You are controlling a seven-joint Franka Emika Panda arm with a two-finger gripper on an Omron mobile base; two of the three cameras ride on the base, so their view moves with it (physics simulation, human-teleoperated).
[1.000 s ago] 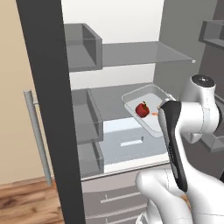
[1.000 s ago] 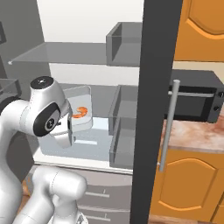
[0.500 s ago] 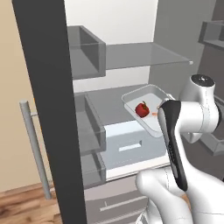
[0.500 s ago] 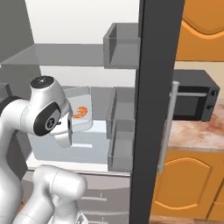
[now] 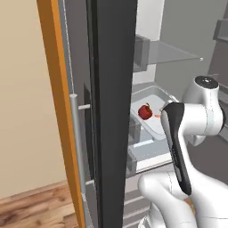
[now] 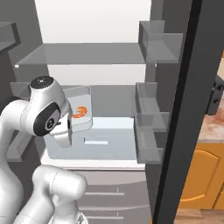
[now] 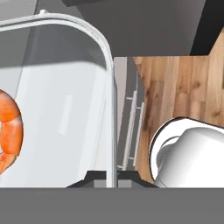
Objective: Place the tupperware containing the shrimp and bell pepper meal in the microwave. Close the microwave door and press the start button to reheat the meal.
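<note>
Clamping on the near rim of the tupperware (image 7: 105, 57) with the end effector (image 7: 111, 176), fingers nearly together, one tip on each side of the thin white wall (seen along the hand).

Holding the tupperware inside the open fridge, above the pale drawer (image 6: 109, 138), below the glass shelf (image 6: 83, 54). Whether touching anything beneath: cannot tell.

Carrying a red bell pepper (image 5: 144, 111) with a dark stem, sitting in the tray in the left base view. Also carrying an orange shrimp (image 7: 8, 133), curled, lying on the tray floor at the left edge of the hand view; showing again as an orange curl (image 6: 79, 112) in the right base view, just past the arm's wrist.

Blocking much of the left base view: dark edge of the fridge door (image 5: 113, 111), standing open, with a grey vertical bar handle (image 5: 76, 147) on its outer face, next to an orange cabinet edge.

Showing on the right of the right base view: second dark fridge door (image 6: 179, 118) with grey door bins (image 6: 151, 116) on its inner side, all looking bare.

Looking past the tray rim in the hand view: wood floor (image 7: 179, 96) and grey lower drawer fronts (image 7: 131, 127) with bar pulls.

Peeking beyond the right door: speckled worktop (image 6: 212, 129) over orange cabinets (image 6: 201, 175).
</note>
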